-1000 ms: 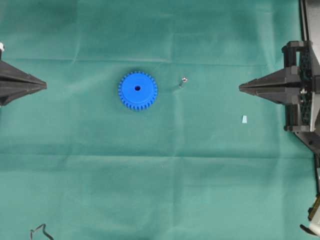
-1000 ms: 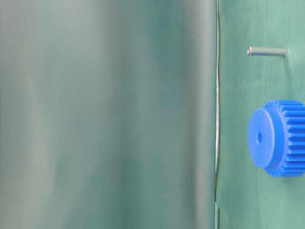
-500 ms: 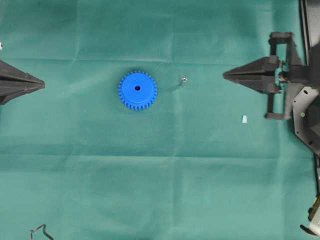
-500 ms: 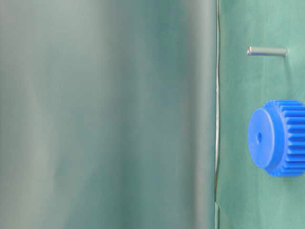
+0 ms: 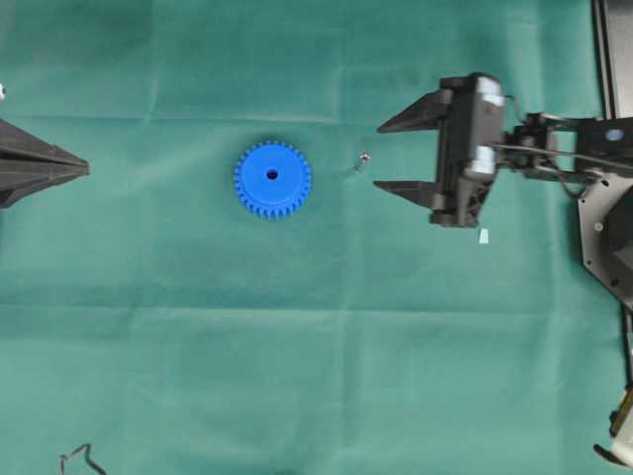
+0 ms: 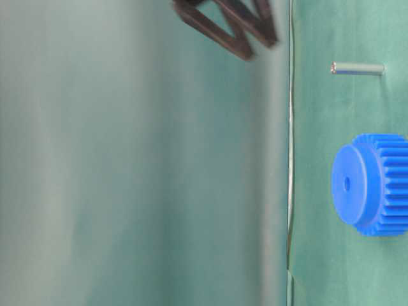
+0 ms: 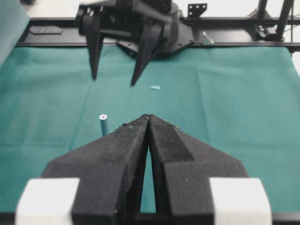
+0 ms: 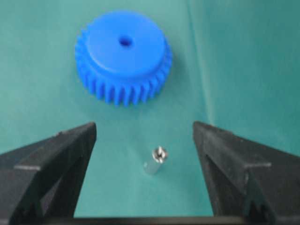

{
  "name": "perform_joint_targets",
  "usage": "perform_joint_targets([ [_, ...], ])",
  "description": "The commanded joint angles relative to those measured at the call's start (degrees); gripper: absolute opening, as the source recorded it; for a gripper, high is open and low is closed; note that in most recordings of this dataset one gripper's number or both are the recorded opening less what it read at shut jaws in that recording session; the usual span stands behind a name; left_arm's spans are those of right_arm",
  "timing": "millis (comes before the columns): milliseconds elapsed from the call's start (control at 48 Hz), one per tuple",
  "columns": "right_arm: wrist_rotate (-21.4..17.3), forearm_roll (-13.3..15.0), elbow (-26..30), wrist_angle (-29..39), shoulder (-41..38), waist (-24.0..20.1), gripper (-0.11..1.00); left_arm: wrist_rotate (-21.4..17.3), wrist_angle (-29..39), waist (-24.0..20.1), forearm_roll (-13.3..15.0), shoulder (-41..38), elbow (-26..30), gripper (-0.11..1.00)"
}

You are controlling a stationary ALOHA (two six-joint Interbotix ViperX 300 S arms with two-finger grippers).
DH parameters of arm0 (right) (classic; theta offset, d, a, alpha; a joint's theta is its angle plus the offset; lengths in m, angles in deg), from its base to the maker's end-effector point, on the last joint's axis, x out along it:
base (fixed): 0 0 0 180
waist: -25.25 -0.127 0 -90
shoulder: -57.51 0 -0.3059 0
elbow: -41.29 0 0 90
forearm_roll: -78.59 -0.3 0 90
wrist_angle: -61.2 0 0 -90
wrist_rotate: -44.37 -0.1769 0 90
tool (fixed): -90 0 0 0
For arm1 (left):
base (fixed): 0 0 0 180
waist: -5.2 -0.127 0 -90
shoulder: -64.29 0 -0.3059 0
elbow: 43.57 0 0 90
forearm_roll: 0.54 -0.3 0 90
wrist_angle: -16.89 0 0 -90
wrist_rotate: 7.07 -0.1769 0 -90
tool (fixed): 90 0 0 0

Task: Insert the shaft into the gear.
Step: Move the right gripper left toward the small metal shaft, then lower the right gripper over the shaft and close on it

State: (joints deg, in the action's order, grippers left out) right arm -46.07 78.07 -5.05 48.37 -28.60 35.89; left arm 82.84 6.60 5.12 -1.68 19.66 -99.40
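Observation:
The blue gear (image 5: 272, 179) lies flat on the green cloth, hub and centre hole up. Just to its right the small metal shaft (image 5: 363, 159) stands upright. My right gripper (image 5: 378, 157) is open and points left, its fingertips just right of the shaft and spread wide to either side. In the right wrist view the shaft (image 8: 155, 161) stands between the open fingers of this gripper (image 8: 144, 124), untouched, with the gear (image 8: 123, 54) beyond. Its fingers (image 6: 217, 33) hang well above the table. My left gripper (image 5: 87, 169) is shut and empty at the left edge.
A small pale blue scrap (image 5: 484, 236) lies under the right arm. A dark wire (image 5: 77, 457) sits at the front left corner. The right arm's base and black frame (image 5: 605, 59) stand along the right edge.
My right gripper has opened wide and moved left from the table's right edge up to the shaft. The gear, the shaft and the left gripper have not moved.

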Motion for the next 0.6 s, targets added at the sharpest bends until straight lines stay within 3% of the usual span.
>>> perform_joint_targets([
  [0,-0.09,-0.53,2.02,-1.85,-3.34,1.14,0.86,0.09,-0.35,0.00,-0.09,-0.53,1.32,0.00],
  [313,-0.09,-2.20,3.25,-5.27,-13.10,2.99,0.86,0.18,0.18,0.00,-0.09,-0.62,1.32,0.00],
  [584,-0.18,-2.55,3.25,-6.94,-15.12,3.08,0.85,0.18,0.53,0.00,-0.18,-0.62,1.41,0.00],
])
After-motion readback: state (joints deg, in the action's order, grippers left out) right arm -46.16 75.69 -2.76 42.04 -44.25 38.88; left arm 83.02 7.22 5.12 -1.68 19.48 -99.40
